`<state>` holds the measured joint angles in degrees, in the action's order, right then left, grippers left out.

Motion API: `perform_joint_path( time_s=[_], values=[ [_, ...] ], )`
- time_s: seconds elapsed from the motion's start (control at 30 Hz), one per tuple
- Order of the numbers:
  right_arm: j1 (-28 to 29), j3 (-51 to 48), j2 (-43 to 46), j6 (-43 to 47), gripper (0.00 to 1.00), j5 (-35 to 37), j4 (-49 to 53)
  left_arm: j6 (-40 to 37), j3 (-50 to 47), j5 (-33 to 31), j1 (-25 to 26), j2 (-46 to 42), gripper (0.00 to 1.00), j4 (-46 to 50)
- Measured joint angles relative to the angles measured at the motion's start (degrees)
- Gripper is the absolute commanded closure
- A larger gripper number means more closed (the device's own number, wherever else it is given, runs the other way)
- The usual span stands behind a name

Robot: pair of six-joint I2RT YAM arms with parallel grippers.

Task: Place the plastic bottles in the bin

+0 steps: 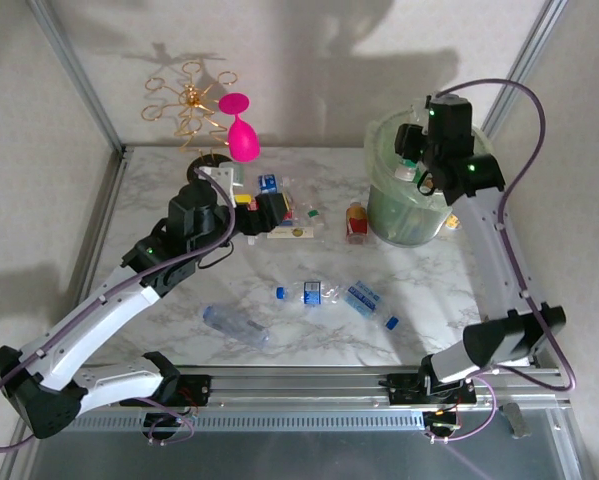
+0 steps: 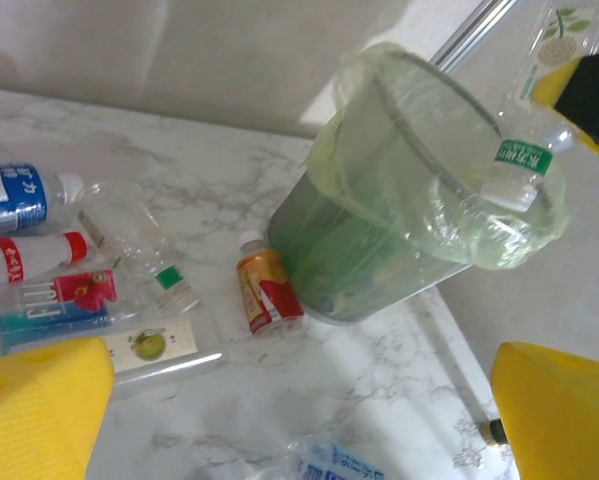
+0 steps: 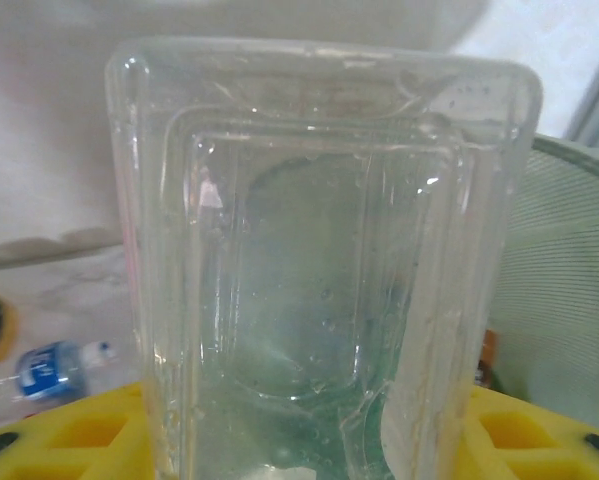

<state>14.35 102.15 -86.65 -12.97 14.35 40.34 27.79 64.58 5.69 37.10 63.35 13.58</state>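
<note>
My right gripper (image 1: 412,166) is shut on a clear square-bottomed plastic bottle (image 3: 319,270), held over the pale-green bin (image 1: 416,205). From the left wrist, that bottle (image 2: 529,130) hangs cap-down over the bin's rim (image 2: 449,225). My left gripper (image 1: 269,212) hovers open over a cluster of bottles (image 1: 282,203), its yellow fingers (image 2: 39,405) wide apart with nothing between them. An orange-and-red bottle (image 2: 269,292) lies against the bin's base. Blue-labelled (image 2: 19,197), red-labelled (image 2: 29,258) and green-capped (image 2: 144,245) bottles lie to its left. Three more bottles (image 1: 304,293) (image 1: 364,300) (image 1: 234,322) lie nearer the arms.
A pink wine glass (image 1: 241,135) and a gold wire rack (image 1: 191,105) stand at the back left. A blue-capped bottle lies on the marble table (image 1: 309,255). Metal frame posts border both sides.
</note>
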Motion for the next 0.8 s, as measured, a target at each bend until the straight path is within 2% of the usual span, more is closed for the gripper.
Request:
perform_joint_path(
  time_s=[0.4, 0.8],
  values=[
    [-3.63, 3.91, -11.87, 3.85, 0.55, 13.99, 0.24, 0.7, -6.8, -1.01, 0.0, 0.15, 0.03, -0.92],
    [-3.72, -4.59, -15.43, 3.58, 0.5, 18.03, 2.56, 1.16, -6.91, -0.55, 0.0, 0.13, 0.03, -1.97]
  ],
)
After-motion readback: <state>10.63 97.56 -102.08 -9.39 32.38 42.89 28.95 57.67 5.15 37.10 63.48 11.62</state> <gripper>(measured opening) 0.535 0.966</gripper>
